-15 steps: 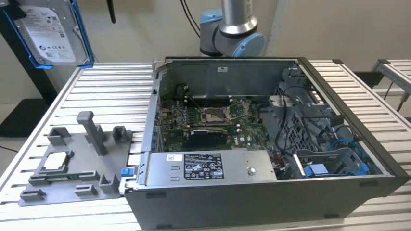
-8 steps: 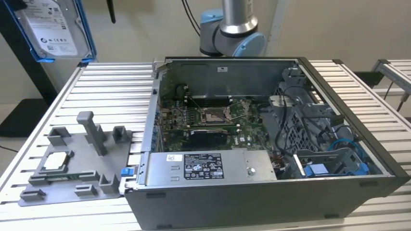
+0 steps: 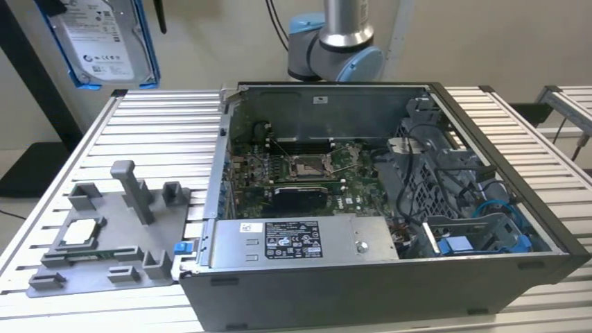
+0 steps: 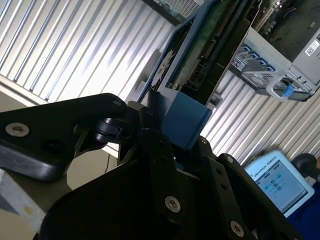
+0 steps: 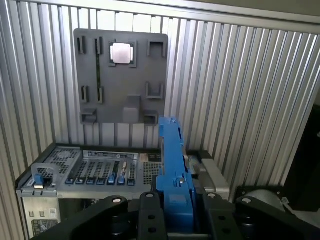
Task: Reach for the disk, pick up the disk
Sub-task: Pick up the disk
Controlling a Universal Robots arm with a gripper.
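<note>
The disk [image 3: 102, 41] hangs upright in the air above the table's far corner, at the exterior view's upper left. Its white label faces the camera and the blue bracket frames it. In the first wrist view the disk [image 5: 172, 155] is seen edge-on, its blue bracket clamped between my black fingers. My gripper [image 5: 175, 200] is shut on it. The second wrist view shows the same grip: the blue bracket end of the disk [image 4: 182, 117] sits in my gripper [image 4: 167, 137], and the drive body runs away from it.
An open computer case [image 3: 518, 208] lies on the slatted aluminium table [image 3: 157, 125]. A grey fixture plate [image 3: 111, 277] at the exterior view's left carries a small white-topped chip [image 3: 82, 231] and upright posts. The arm's base [image 3: 333, 52] stands behind the case.
</note>
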